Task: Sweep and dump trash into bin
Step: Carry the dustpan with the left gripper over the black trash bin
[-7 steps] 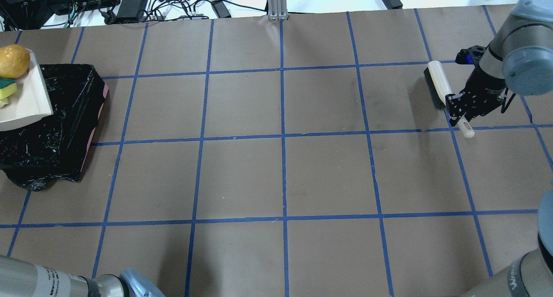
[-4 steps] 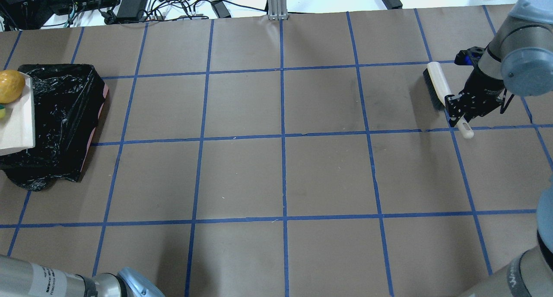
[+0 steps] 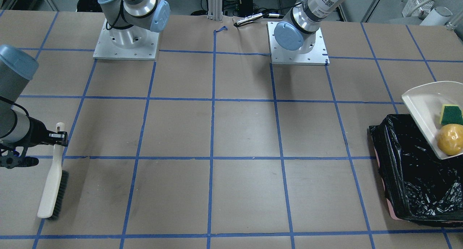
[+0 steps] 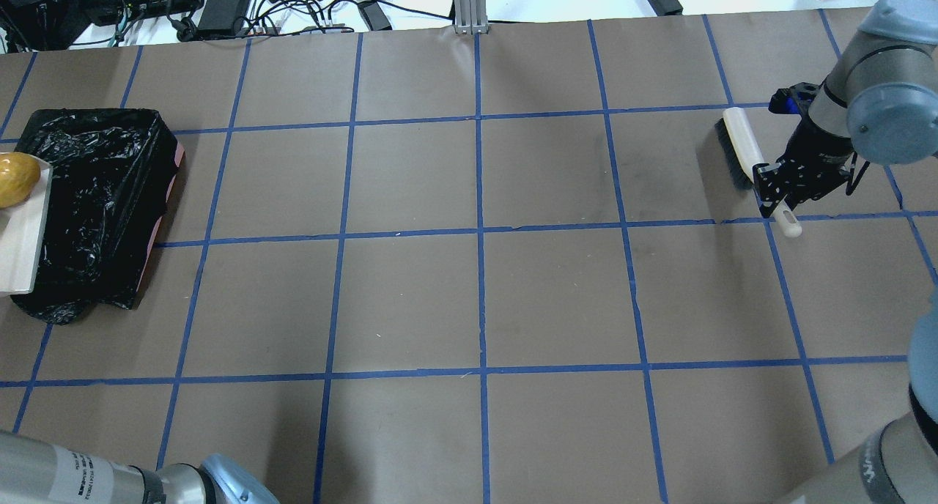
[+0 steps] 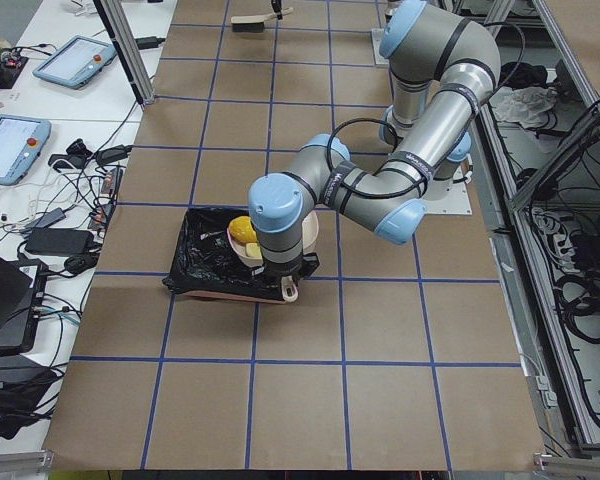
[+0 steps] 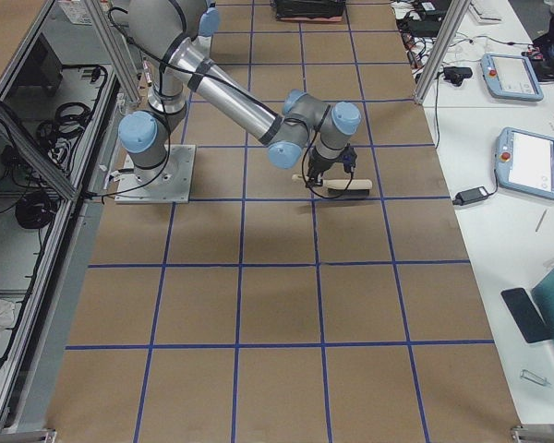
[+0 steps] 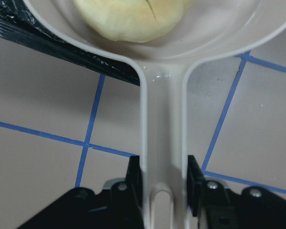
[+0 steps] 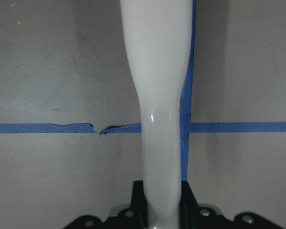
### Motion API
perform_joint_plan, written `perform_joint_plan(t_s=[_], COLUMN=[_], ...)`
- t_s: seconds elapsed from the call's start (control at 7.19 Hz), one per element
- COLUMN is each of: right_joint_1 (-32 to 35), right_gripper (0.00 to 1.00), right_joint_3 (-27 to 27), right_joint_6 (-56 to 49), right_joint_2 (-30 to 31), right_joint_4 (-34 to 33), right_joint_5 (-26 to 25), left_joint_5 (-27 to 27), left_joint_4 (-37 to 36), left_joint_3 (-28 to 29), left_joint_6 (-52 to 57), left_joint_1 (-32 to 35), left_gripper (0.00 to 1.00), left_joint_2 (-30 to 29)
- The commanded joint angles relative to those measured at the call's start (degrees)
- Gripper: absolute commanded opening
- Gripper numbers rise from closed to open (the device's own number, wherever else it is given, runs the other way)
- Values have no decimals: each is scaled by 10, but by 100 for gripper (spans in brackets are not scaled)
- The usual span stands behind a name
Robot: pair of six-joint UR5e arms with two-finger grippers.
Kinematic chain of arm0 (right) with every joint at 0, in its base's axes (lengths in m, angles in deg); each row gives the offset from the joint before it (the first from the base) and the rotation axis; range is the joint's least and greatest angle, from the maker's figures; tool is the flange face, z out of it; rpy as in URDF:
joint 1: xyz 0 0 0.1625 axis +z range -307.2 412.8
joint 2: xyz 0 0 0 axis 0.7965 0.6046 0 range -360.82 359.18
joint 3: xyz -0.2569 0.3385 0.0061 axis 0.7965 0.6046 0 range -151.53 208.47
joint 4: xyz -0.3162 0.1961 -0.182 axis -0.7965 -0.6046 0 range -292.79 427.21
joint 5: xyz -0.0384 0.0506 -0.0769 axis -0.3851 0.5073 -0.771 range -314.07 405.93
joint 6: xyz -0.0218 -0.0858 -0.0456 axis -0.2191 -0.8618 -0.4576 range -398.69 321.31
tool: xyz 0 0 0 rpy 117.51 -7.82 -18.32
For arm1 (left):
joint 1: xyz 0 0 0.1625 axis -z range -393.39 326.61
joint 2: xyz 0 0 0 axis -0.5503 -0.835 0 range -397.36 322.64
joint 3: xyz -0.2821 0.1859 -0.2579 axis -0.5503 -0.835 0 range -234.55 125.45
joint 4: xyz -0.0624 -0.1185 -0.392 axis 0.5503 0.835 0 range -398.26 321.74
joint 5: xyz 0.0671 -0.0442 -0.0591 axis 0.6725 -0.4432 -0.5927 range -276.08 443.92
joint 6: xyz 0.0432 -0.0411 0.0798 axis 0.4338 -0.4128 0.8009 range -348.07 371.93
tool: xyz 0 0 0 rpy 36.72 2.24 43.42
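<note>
The bin point(image 4: 95, 196) is lined with a crinkly black bag and stands at the table's left end; it also shows in the front view point(image 3: 412, 176). My left gripper point(image 7: 163, 174) is shut on the handle of the beige dustpan point(image 3: 419, 100), held over the bin's outer edge. The glossy yellow-brown lump point(image 3: 450, 139) and the green-faced yellow sponge point(image 3: 451, 114) lie in the pan. The pale slice lies there too. My right gripper point(image 4: 778, 196) is shut on the handle of a cream brush point(image 4: 736, 149) at the far right, bristles on the table.
Brown paper with a blue tape grid covers the table. Both arm bases point(image 3: 126, 42) stand at the robot's edge. Cables and power bricks point(image 4: 220, 6) lie past the far edge. Tablets lie on a side table point(image 5: 10, 140).
The dustpan with the trash has slid left, mostly out of the overhead view, uncovering more of the bin's opening. The right gripper and brush have hardly moved.
</note>
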Motion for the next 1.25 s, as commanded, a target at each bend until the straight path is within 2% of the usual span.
perform_joint_plan(t_s=[0.0, 0.14, 0.42, 0.7, 0.84, 0.97, 1.11], right_joint_1=[0, 0, 0, -1, -1, -1, -1], right_gripper=[13, 22, 59, 61, 70, 87, 99], right_joint_3=[0, 1, 1, 3, 4, 7, 12], right_joint_6=[0, 1, 3, 7, 8, 9, 10], right_joint_2=[-3, -5, -4, -1, 0, 1, 11], right_joint_4=[0, 0, 0, -1, -2, -1, 1], right_joint_5=[-2, -2, -2, -2, -2, -2, -2], left_joint_5=[48, 69, 99, 123, 133, 141, 167], left_joint_4=[-4, -4, -4, -14, -19, -30, -44], left_joint_3=[17, 17, 16, 13, 13, 12, 12], left_joint_6=[6, 6, 6, 34, 43, 58, 68], left_joint_1=[21, 32, 63, 82, 89, 95, 106], left_gripper=[2, 2, 2, 3, 3, 3, 3], left_joint_2=[-9, -11, -11, -16, -17, -21, -24])
